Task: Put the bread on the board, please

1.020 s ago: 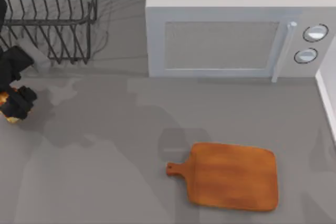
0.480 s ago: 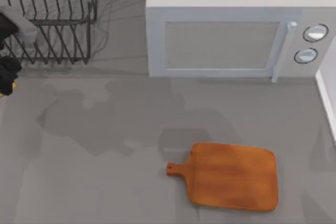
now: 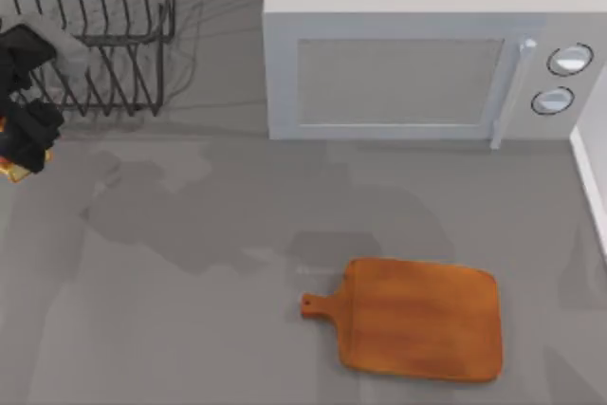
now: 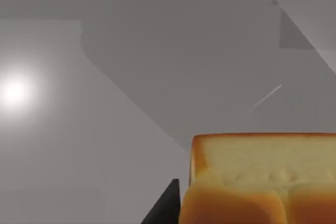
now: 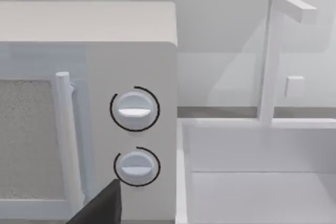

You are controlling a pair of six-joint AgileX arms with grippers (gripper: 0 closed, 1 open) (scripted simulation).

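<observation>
At the table's left edge, in front of the black wire dish rack, we find our left gripper clenched on the bread, a small golden-brown block of rolls with pale yellow sides, raised above the grey tabletop. We place the flat orange-brown wooden board near the front edge, right of centre, well apart, before the white microwave. Our right gripper's state we cannot tell.

Bread mostly behind left claw

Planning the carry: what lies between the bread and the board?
Bare grey table in the top view, between the bread in the left gripper and the board.
</observation>
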